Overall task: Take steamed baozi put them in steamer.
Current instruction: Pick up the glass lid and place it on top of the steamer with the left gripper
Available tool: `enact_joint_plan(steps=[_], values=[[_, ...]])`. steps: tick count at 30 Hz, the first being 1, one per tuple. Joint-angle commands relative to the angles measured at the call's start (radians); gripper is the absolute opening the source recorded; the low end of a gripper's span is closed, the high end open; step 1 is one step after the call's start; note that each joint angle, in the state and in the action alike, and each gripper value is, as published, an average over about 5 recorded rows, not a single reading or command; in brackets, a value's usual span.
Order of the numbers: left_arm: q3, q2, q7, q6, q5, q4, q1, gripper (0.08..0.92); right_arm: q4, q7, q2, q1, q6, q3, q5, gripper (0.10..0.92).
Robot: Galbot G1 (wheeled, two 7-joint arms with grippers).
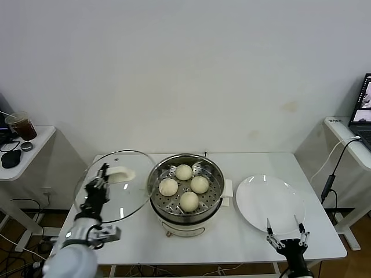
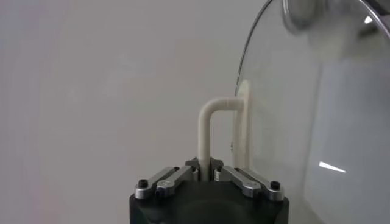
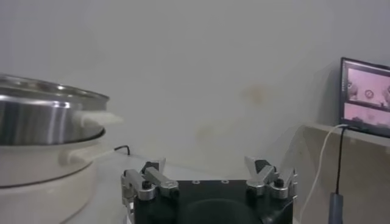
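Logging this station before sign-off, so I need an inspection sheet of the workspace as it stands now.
Surface: white table, no spills seen.
Job's things: four steamed baozi on the perforated tray inside the steamer.
Clutter: empty white plate beside the steamer.
Grippers: left gripper shut on the glass lid by its handle, lid tilted; right gripper open, at the table's front edge.
Cables: black cable on the right.
Surroundings: laptop, drink cup.

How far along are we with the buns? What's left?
Loading looks done: all four baozi sit on the perforated tray in the steamer, and the white plate is bare. In hand: the left tool is shut on the glass lid's handle, holding it beside the steamer. The right tool waits open near the plate. Left: probably setting the lid on.
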Motion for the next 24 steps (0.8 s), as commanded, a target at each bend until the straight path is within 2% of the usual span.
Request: enact_joint_plan(steps=[1, 6, 14, 24], values=[[0.48, -0.182, 0.242, 0.193, 0.332, 0.087, -0.421, 0.168, -0.058, 0.055, 0.014, 0.031, 0.017, -0.016, -0.099, 0.823], [0.541, -0.279, 0.294, 0.168, 0.456, 0.167, -0.444, 0.168, -0.052, 0.057, 0.013, 0.033, 0.018, -0.015, -0.106, 0.823], [0.564, -0.374, 0.304, 0.157, 0.514, 0.255, -0.458, 0.168, -0.035, 0.054, 0.013, 0.031, 0.016, -0.016, -0.101, 0.823], [0.567, -0.425, 0.285, 0.141, 0.546, 0.33, -0.444, 0.168, -0.03, 0.05, 0.013, 0.029, 0.015, -0.017, -0.092, 0.823]])
